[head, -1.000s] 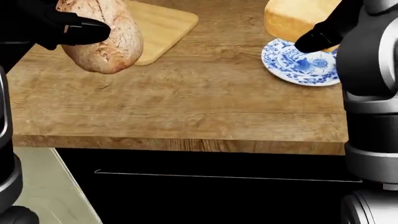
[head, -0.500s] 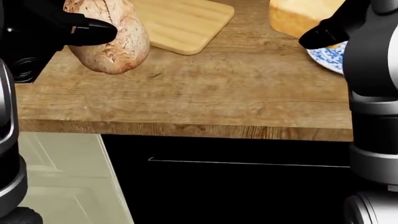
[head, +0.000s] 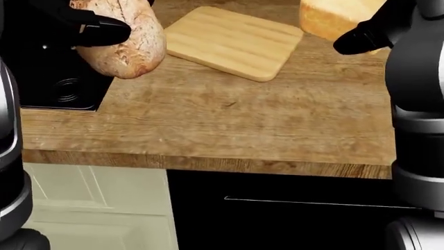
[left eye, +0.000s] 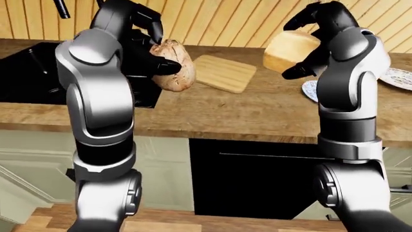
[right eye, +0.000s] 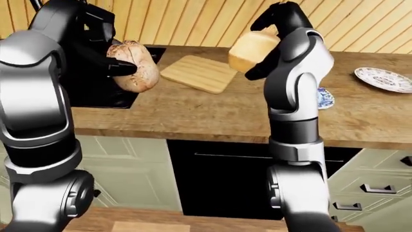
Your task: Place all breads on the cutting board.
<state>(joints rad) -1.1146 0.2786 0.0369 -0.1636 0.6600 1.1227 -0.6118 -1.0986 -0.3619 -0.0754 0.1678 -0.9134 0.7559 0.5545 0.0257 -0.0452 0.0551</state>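
The left hand (left eye: 151, 48) was closed round one brown oval loaf (head: 125, 41), held in the air above the counter (head: 229, 130) beside the black stove (head: 48, 78). The right hand (left eye: 315, 43) gripped one pale square loaf (left eye: 290, 48), also aloft. Two breads in all, neither touching the single cutting board (head: 232, 41), which lay bare between them. Two plates (right eye: 385, 78) stood at the right-eye view's right.

Head view: steep downward look, close on the surface (head: 229, 130), cutting board (head: 232, 41) at 12 o'clock. Eye views: set farther out, angled downward, facing the wall; both share cutting board, surface edge, both arms.
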